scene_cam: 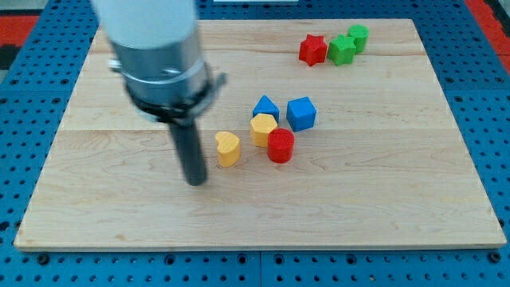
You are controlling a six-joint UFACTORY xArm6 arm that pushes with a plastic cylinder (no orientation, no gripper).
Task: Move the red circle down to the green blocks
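Note:
The red circle (280, 147) sits near the board's middle, touching the yellow hexagon (263, 128) at its upper left. The green star (343, 49) and the green round block (358, 37) stand together at the view's top right, with the red star (313, 49) just left of them. My tip (196, 180) rests on the board left of the yellow heart (228, 148), a small gap apart, and well left of the red circle.
A blue triangle (265, 107) and a blue cube (301, 113) stand just above the yellow hexagon and red circle. The wooden board (414, 199) lies on a blue pegboard. The arm's grey body hangs over the view's upper left.

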